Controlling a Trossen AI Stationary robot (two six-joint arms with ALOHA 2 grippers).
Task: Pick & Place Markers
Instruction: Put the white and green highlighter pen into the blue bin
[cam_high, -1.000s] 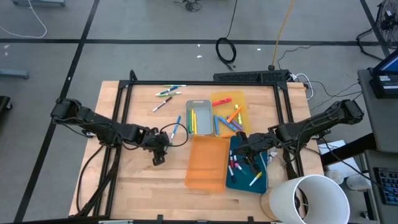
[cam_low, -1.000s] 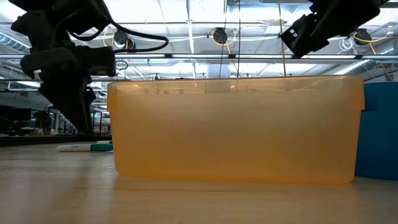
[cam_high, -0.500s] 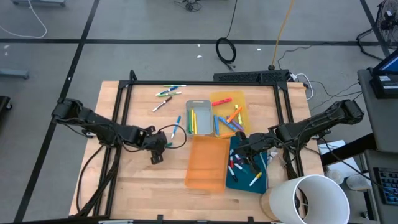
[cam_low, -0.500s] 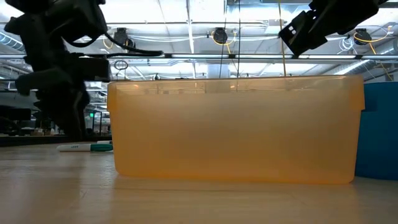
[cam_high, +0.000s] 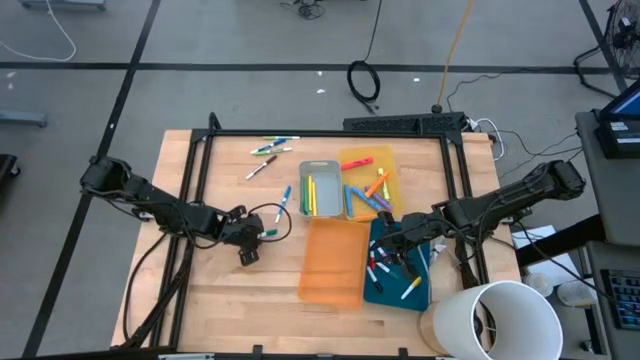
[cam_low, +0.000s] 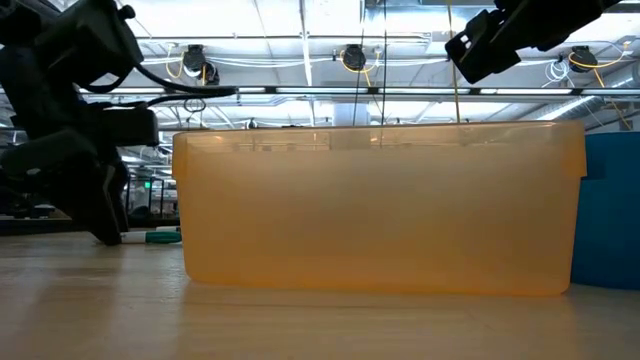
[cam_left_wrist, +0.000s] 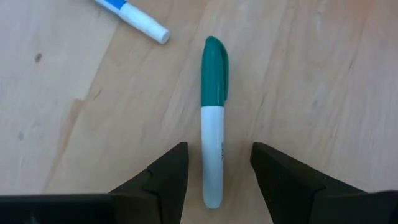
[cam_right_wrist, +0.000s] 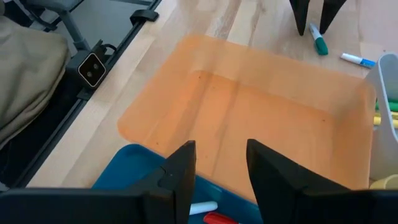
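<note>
A white marker with a green cap (cam_left_wrist: 213, 118) lies flat on the wooden table (cam_high: 230, 300), left of the trays. My left gripper (cam_left_wrist: 219, 152) points steeply down over it. The gripper is open, with one finger on each side of the marker's white end, and I see no touch. The same marker (cam_right_wrist: 318, 38) and a blue-capped one (cam_left_wrist: 134, 14) show nearby. My right gripper (cam_right_wrist: 221, 168) hangs open and empty above the edge between the empty orange tray (cam_high: 333, 262) and the blue tray (cam_high: 398, 280). In the low view my left gripper (cam_low: 100, 215) stands close to the table.
A grey tray (cam_high: 320, 188) and a yellow tray (cam_high: 368, 178) hold markers behind the orange one. The blue tray holds several more. Loose markers (cam_high: 270, 148) lie near the far edge. A white tub (cam_high: 495, 320) stands at the near right corner.
My left gripper has sunk toward the table and shifted a little toward its left edge, ending low over the green-capped marker. My right gripper has stayed in place.
</note>
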